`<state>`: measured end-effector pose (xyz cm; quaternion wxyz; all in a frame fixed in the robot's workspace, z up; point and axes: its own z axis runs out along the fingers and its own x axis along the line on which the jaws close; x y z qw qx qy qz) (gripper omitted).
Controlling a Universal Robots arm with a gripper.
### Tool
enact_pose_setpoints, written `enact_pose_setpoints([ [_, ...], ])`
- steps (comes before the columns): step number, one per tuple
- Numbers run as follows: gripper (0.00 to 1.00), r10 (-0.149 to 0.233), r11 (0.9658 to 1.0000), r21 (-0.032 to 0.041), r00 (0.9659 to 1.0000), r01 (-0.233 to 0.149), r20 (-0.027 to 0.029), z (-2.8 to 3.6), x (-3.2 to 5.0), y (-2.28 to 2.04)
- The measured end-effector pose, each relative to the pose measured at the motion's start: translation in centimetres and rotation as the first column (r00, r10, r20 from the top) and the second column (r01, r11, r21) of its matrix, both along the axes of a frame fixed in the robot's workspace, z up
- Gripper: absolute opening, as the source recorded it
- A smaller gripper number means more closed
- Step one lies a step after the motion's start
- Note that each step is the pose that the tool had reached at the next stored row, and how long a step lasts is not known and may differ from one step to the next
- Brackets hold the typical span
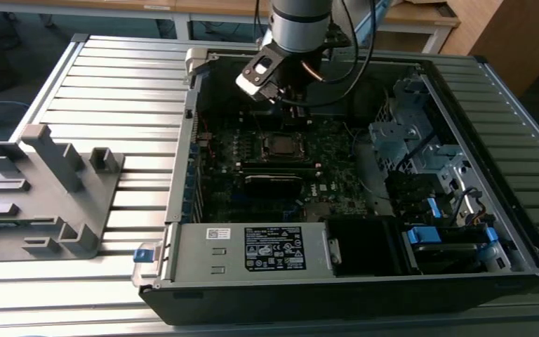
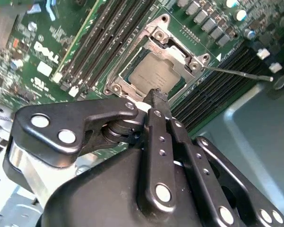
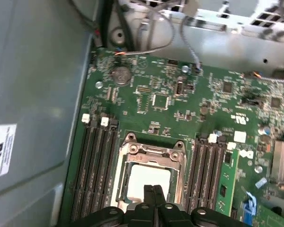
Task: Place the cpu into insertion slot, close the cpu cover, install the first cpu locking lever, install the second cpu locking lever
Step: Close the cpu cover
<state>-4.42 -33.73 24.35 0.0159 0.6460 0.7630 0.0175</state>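
The cpu (image 2: 154,74) lies in the insertion slot (image 2: 114,81) on the green motherboard, its dull silver top showing through the cut-out of the cpu cover (image 2: 176,51), which lies flat over it. A thin metal locking lever (image 2: 236,73) juts out sideways from one corner of the slot. My gripper (image 2: 157,94) hangs just above the slot's edge, fingers shut with nothing between them. In the first wrist view the gripper (image 3: 154,189) is over the pale cpu (image 3: 144,178) and the cover (image 3: 154,152). In the exterior view the gripper (image 1: 283,95) hovers above the slot (image 1: 279,145), inside the open computer case.
Memory slots (image 3: 97,165) flank the socket on both sides. A grey labelled power-supply box (image 1: 250,247) sits at the case's near end, drive cages (image 1: 410,137) at the exterior view's right. A grey fixture (image 1: 40,189) stands on the ribbed table at the exterior view's left.
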Motion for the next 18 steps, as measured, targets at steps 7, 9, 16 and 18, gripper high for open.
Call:
enact_pose_setpoints([
  [7,0.1,0.11,0.994,-0.0013,0.994,-0.11,-0.0001,-0.06,0.0,0.0],
  [9,0.1,0.134,0.991,-0.0015,0.991,-0.134,-0.0002,-0.07,0.0,0.0],
  [16,0.1,0.193,0.9812,-0.0017,0.9812,-0.193,-0.0002,-0.1,0.0,0.0],
  [18,0.1,0.207,0.9783,-0.0017,0.9783,-0.207,-0.0002,-0.13,0.0,-0.01],
])
